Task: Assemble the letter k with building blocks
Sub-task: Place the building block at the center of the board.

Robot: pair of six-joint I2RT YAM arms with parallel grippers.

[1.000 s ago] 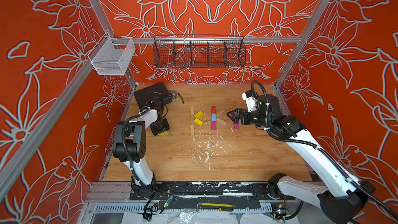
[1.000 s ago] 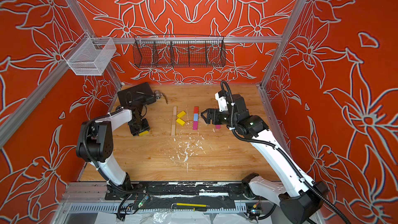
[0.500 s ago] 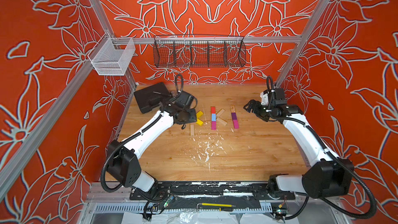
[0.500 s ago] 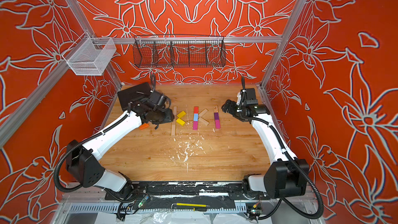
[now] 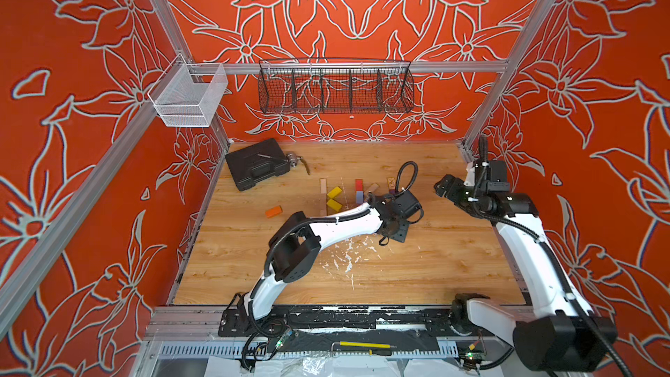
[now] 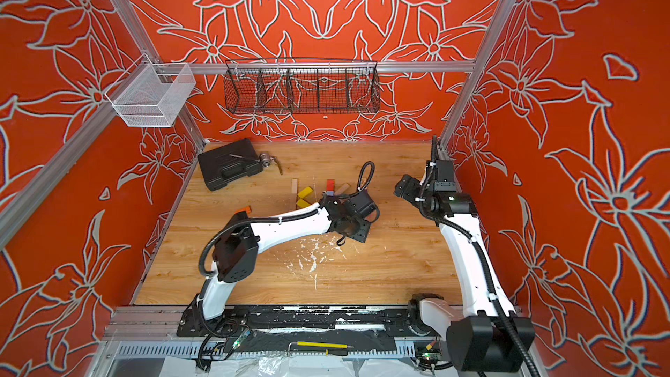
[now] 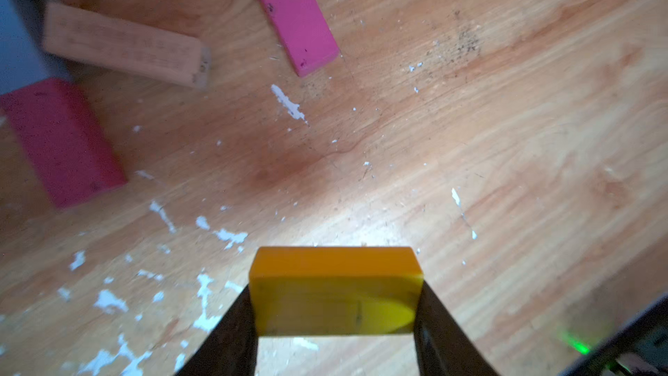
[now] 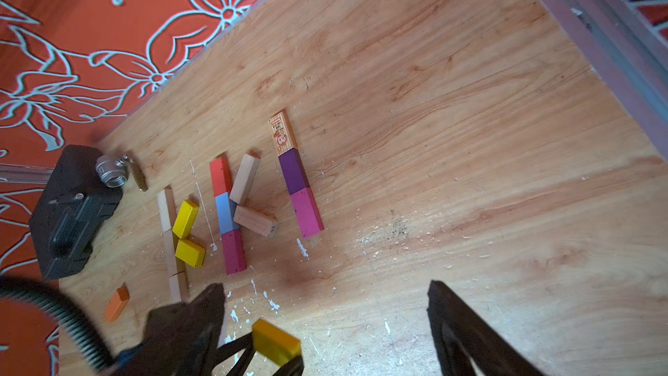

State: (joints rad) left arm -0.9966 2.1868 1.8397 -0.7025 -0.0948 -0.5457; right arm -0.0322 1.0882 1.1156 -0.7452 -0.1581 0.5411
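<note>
My left gripper (image 7: 336,316) is shut on a yellow building block (image 7: 336,291), held just above the table in front of the magenta block (image 7: 296,19). The right wrist view shows that held block (image 8: 276,345) too. Behind it stand three groups. Pale wood bars (image 8: 167,211) have two yellow blocks (image 8: 185,218) beside them. A red (image 8: 221,175), blue (image 8: 227,213) and crimson (image 8: 233,251) column has two pale diagonals (image 8: 245,179). A printed orange (image 8: 282,137), purple (image 8: 293,171) and magenta (image 8: 307,213) column stands alone. My right gripper (image 5: 444,186) hangs open and empty at the right.
An orange block (image 5: 273,211) lies alone at the left. A black plastic case (image 5: 255,168) with a small metal part sits in the back left corner. White paint flecks (image 5: 348,259) dot the middle front of the table. The left arm (image 5: 337,223) spans the table's middle.
The left arm has swung from the left side across to the right, carrying the yellow block. The right gripper has drawn back from the magenta column toward the right wall.
</note>
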